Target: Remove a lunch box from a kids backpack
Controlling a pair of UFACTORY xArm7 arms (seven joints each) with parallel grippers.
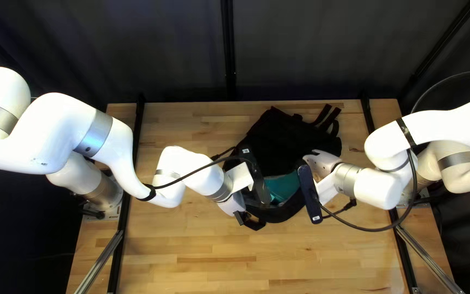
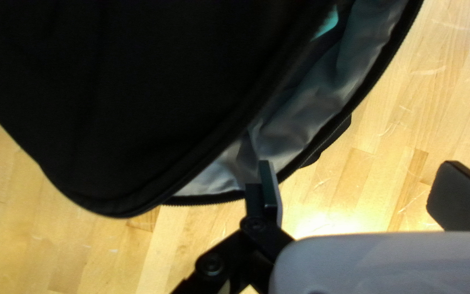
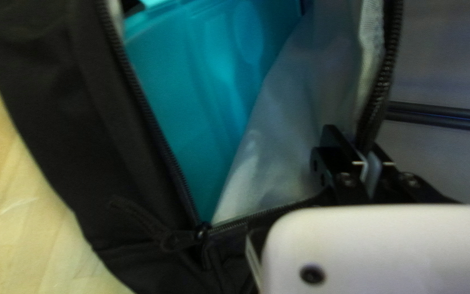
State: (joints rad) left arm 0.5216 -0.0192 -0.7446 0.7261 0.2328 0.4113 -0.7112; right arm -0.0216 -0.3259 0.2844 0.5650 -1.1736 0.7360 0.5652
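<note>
A black backpack [image 1: 289, 142] lies on the table, its unzipped mouth toward the near edge. The teal lunch box [image 1: 282, 187] shows inside the mouth, between my left gripper [image 1: 241, 177] and my right gripper [image 1: 323, 163]. In the left wrist view, my left gripper [image 2: 360, 177] has its fingers wide apart, one against the rim of the backpack [image 2: 110, 109], the other over bare wood. My right gripper [image 3: 356, 142] is shut on the zippered edge of the backpack [image 3: 44, 109]; beside it the lunch box [image 3: 191, 103] sits against the grey lining.
Wooden table surface [image 1: 191, 261] extends in front of the backpack and to its left. Loose black straps [image 1: 327, 117] stick out at the backpack's far right. Cables [image 1: 368, 230] hang in loops from both arms. A dark curtain [image 1: 300, 49] stands behind the table.
</note>
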